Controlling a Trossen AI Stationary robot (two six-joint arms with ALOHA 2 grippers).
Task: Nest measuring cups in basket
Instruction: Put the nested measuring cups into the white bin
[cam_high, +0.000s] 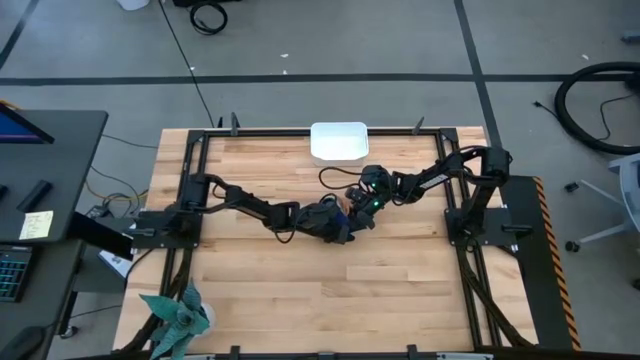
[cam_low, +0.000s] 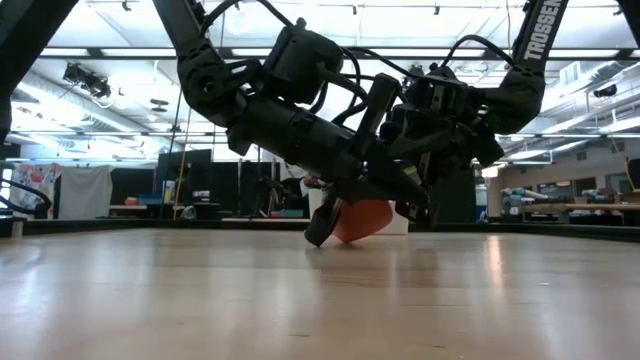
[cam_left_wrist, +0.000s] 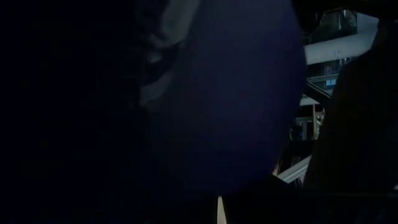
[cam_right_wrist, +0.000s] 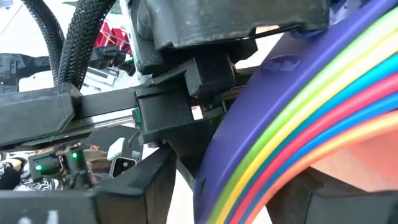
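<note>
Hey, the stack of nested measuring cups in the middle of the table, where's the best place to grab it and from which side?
Grip the stack of measuring cups across its layered rims, coming from the right side. It is tilted on the table between the left gripper and right gripper, so the rim edges face the right gripper; pinching all rims probably keeps the cups nested.

Teal spiky plant (cam_high: 178, 316) at table (cam_high: 300, 300) corner — laptop (cam_high: 12, 125) beside.
</note>
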